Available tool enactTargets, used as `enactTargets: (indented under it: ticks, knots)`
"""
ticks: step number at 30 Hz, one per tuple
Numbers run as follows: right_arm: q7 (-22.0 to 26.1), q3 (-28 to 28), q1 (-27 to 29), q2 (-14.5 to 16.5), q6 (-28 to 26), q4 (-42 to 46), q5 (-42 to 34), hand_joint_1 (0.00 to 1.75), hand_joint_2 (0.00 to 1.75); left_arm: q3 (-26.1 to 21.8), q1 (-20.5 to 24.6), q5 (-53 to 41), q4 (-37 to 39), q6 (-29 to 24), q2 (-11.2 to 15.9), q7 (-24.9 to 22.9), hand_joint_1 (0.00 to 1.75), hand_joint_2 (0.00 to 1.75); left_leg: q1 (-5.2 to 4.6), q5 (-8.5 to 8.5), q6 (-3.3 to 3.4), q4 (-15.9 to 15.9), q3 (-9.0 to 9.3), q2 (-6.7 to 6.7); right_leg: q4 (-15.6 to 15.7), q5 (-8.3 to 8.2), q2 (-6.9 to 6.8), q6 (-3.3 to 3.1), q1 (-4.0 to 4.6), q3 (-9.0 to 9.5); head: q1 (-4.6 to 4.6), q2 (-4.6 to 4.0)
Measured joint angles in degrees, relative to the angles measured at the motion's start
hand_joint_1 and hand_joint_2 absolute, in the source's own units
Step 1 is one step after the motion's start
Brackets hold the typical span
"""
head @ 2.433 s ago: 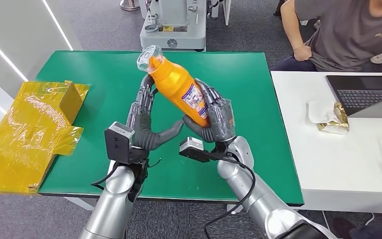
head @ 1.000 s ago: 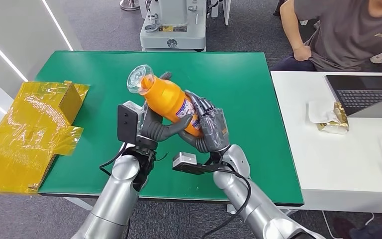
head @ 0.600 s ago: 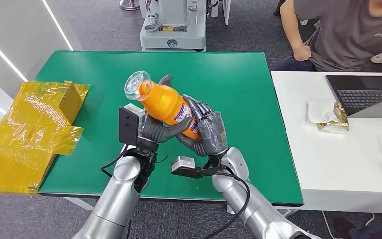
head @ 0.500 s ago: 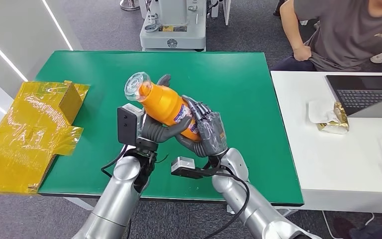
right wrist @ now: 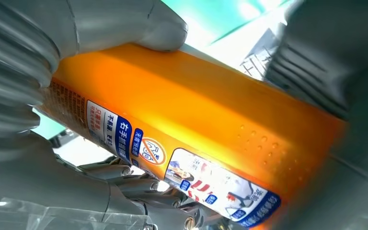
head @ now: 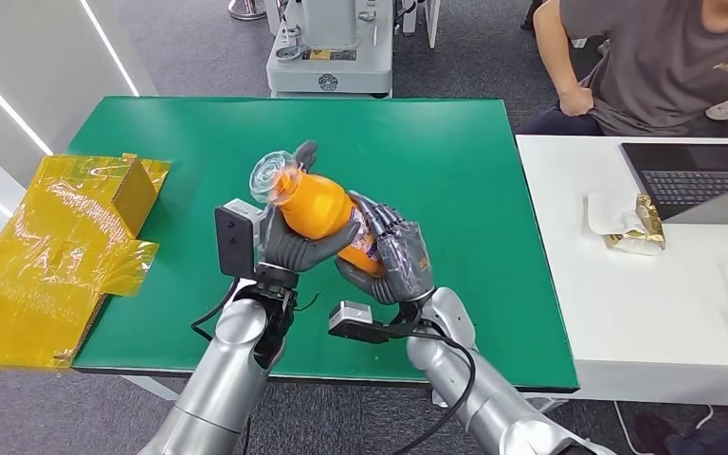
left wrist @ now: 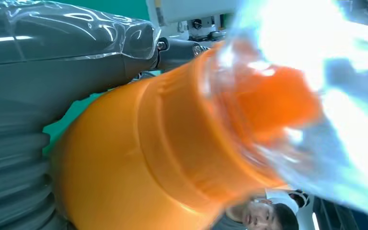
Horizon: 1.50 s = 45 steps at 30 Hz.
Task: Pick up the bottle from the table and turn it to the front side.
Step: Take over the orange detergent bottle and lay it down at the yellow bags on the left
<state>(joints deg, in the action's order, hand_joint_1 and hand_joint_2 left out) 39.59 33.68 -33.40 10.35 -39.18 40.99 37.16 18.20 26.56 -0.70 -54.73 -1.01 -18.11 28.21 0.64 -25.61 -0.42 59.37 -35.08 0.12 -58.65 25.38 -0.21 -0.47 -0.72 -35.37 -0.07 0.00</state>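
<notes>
With the orange bottle (head: pixel 327 213) lifted above the green surface (head: pixel 493 190), cap toward 10 o'clock, left hand (head: pixel 294 242) is open at it and right hand (head: pixel 393 261) grasps it, so roll it gently, one hand always gripping

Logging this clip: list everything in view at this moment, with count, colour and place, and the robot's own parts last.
orange plastic bottle with clear cap: one, orange, tilted above the table, held by the right hand
green table: one, green, centre
yellow plastic-wrapped cardboard box: one, yellow, at the green table's left edge
white table: one, white, right of the green table
laptop: one, dark grey, open on the white table
gold foil packet on white paper: one, gold, left of the laptop
grey machine base: one, grey, beyond the green table
seated person: one, grey shirt, top right
left robot hand: one, grey, open at the bottle's upper body
right robot hand: one, grey, grips the bottle's lower end
</notes>
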Motion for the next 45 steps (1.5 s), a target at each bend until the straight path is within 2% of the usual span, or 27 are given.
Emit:
enactTargets:
  ticks: [4, 15, 40, 44, 45]
  knots:
    - [-0.1, 0.0, 0.9, -0.7, 0.0, -1.1, -0.4, 1.75, 1.75, 0.0, 0.1, 0.2, 0.0, 0.0, 0.0, 0.7, 1.75, 1.75, 0.00, 0.00, 0.00, 0.0, -0.01, 0.03, 0.0, 0.00, 0.03, 0.00, 0.00, -0.01, 0.01, 0.00]
    - [-0.2, 0.0, 1.1, -1.1, 0.0, -1.9, -0.5, 1.75, 1.75, 0.0, 0.0, 2.1, 0.1, 2.4, 0.0, 1.8, 1.75, 1.75, 0.00, 0.00, 0.00, 0.0, -0.01, 0.05, 0.0, 0.00, 0.04, 0.00, 0.00, -0.01, 0.00, 0.00]
    - [-0.2, -1.3, 2.4, -1.0, 0.0, -0.7, 1.6, 1.75, 1.75, 0.4, -0.2, 3.8, 0.1, 2.2, 0.0, 1.8, 1.75, 1.75, 0.00, 0.00, 0.00, 0.0, -0.02, 0.04, 0.0, 0.00, 0.04, 0.00, 0.00, -0.01, 0.01, 0.00]
    - [-0.2, -1.4, 2.7, -1.0, 0.0, -0.5, 1.4, 0.51, 1.75, 0.4, -0.2, 3.9, 0.1, 2.2, 0.0, 1.8, 1.75, 1.75, 0.00, 0.00, 0.00, 0.0, -0.02, 0.04, 0.0, 0.00, 0.04, 0.00, 0.00, -0.01, 0.01, 0.00]
    - [-0.2, -1.4, 2.8, -1.0, 0.0, -0.4, 1.1, 0.51, 1.75, 0.4, -0.2, 3.9, 0.1, 2.1, 0.0, 1.8, 1.75, 1.75, 0.00, 0.00, 0.00, 0.0, -0.02, 0.04, 0.0, 0.00, 0.04, 0.00, 0.00, -0.01, 0.01, 0.00]
